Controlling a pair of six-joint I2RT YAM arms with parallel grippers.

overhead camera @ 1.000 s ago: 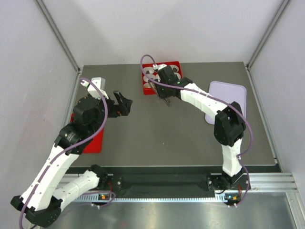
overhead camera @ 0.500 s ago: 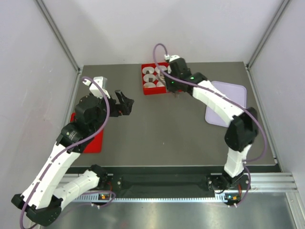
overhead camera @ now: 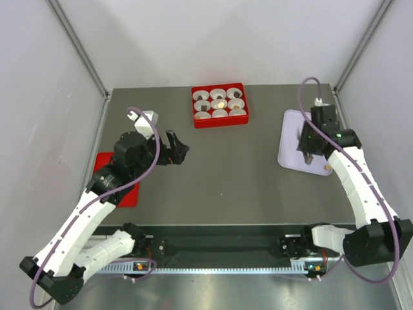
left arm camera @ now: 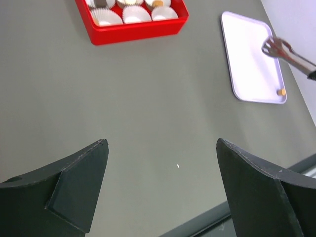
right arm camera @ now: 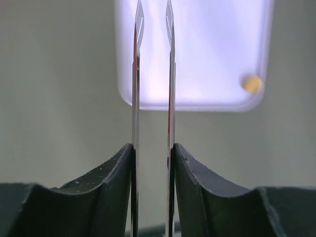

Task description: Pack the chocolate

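One tan chocolate (right arm camera: 253, 83) lies near a corner of the lavender tray (right arm camera: 212, 49), also visible as the chocolate (overhead camera: 328, 166) from above and the chocolate (left arm camera: 281, 92) in the left wrist view. My right gripper (right arm camera: 153, 153) is shut on metal tongs (right arm camera: 153, 74), whose two blades stand apart over the tray with nothing between them, left of the sweet. The red box (overhead camera: 219, 121) holds white paper cups, some with a dark chocolate (overhead camera: 204, 106) or a tan chocolate (overhead camera: 220, 103) inside. My left gripper (left arm camera: 162, 143) hangs open above bare table, holding nothing.
A flat red lid (overhead camera: 126, 190) lies at the table's left edge, partly under my left arm. The red box (left arm camera: 133, 29) sits at the back centre and the lavender tray (overhead camera: 293, 139) at the right. Enclosure walls surround the grey table.
My right arm has swung with the tongs from the red box across to the lavender tray. My left gripper has shifted slightly to the right, still open.
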